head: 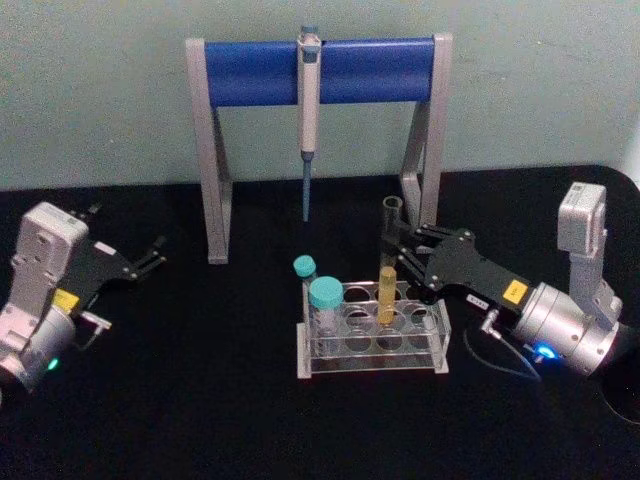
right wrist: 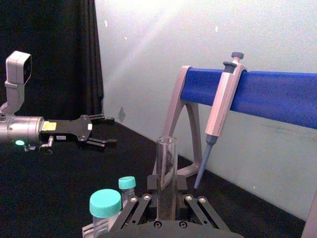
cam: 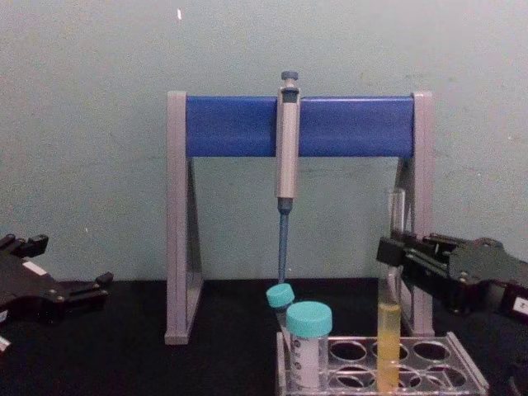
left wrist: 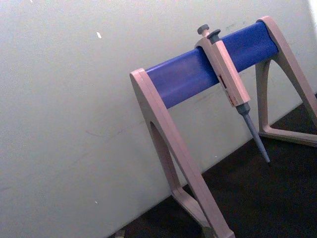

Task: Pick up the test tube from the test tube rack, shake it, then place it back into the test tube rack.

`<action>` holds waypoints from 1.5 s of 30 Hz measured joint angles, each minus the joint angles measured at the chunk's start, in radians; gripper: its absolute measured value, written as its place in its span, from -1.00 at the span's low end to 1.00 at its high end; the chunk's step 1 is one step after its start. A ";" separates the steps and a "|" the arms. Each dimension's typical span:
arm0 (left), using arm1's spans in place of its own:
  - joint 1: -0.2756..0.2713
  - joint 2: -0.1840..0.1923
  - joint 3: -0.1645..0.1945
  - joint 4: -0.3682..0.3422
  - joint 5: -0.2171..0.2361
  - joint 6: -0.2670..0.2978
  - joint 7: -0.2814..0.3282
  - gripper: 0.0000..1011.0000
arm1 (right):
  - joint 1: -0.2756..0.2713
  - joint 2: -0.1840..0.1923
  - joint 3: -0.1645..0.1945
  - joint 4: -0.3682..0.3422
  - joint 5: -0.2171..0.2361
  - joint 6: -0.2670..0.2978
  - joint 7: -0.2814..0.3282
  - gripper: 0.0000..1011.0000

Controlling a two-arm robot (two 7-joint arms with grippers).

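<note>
Right fingers (cam: 394, 249) seemingly pinch one test tube (cam: 388, 330).

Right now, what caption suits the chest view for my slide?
Right end effector holding the test tube at its rack; left end effector parked apart.

In the chest view, the test tube rack (cam: 466, 359) is cut off by the bottom edge, and the test tube (cam: 388, 326) is crossed at mid-height by the right gripper (cam: 389, 250). From the right wrist, the tube's yellow lower part is hidden behind that gripper's body. The pipette stand (left wrist: 198, 74) is clipped by the left wrist view's edges.
</note>
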 joint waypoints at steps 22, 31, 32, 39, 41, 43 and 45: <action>0.000 0.000 0.000 0.000 0.000 0.000 0.000 0.98 | 0.011 -0.004 -0.019 0.025 -0.032 0.020 -0.009 -0.58; 0.000 0.000 0.000 0.000 0.000 0.000 0.000 0.98 | 0.011 -0.004 -0.020 0.025 -0.040 0.020 -0.017 -0.58; 0.000 0.000 0.000 0.000 0.000 0.000 0.000 0.98 | 0.011 -0.004 -0.020 0.025 -0.040 0.020 -0.017 -0.58; 0.000 0.000 0.000 0.000 0.000 0.000 0.000 0.98 | 0.011 -0.004 -0.020 0.025 -0.040 0.020 -0.016 -0.58; 0.000 0.000 0.000 0.000 0.000 0.000 0.000 0.98 | 0.011 -0.004 -0.020 0.025 -0.040 0.020 -0.016 -0.58; 0.000 0.000 0.000 0.000 0.000 0.000 0.000 0.98 | 0.011 -0.004 -0.020 0.025 -0.040 0.020 -0.016 -0.58; 0.000 0.000 0.000 0.000 0.000 0.000 0.000 0.98 | 0.011 -0.004 -0.019 0.025 -0.040 0.020 -0.015 -0.58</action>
